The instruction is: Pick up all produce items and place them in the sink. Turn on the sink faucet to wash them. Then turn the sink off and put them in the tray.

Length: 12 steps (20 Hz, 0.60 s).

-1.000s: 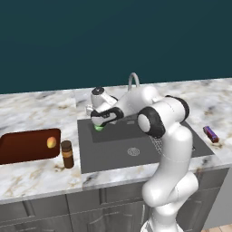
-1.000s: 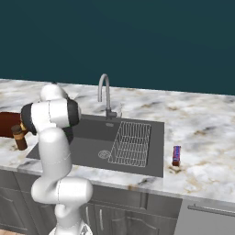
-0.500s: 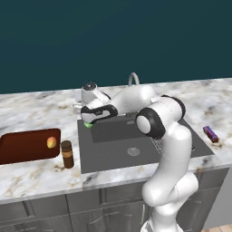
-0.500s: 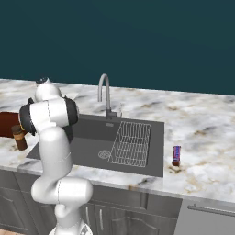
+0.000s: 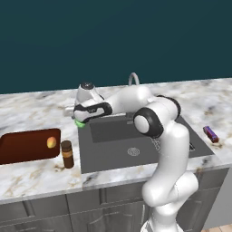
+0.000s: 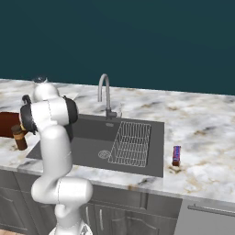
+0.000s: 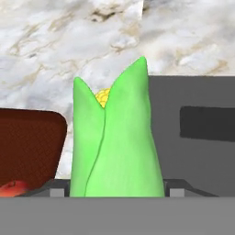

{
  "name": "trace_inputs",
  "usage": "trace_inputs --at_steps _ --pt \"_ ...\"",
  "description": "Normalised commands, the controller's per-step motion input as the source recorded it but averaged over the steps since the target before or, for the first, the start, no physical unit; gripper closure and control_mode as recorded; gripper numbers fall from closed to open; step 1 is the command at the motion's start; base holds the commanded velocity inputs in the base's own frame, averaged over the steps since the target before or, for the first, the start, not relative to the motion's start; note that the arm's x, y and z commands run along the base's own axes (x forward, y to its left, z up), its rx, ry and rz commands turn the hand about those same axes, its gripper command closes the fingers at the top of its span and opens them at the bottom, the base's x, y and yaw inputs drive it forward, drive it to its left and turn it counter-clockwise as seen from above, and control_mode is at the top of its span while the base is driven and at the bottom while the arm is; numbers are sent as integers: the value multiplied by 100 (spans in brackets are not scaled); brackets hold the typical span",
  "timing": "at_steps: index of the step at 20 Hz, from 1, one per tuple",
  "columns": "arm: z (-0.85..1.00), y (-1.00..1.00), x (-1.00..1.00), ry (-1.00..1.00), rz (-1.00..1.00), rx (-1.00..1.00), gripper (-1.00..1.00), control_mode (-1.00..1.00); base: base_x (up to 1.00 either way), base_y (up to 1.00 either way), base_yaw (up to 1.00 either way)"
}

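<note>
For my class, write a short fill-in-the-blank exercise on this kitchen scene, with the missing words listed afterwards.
1. The gripper holds a ______ ear of corn in its husk.
2. The small orange-yellow fruit lies in the reddish-brown ______.
3. The brown jar stands on the counter between the tray and the ______.
4. The wire rack lies inside the sink, on the side nearer the ______ bar.

Missing words: green; tray; sink; purple
</note>
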Motion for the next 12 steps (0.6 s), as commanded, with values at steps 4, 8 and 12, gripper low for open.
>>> trace_inputs --at_steps 4,8,12 --pt "16 72 0 0 31 -7 100 -100 0 0 0" --pt "2 74 -2 0 26 -11 100 -100 0 0 0" --pt "0 62 -28 -5 12 -17 100 -100 0 0 0"
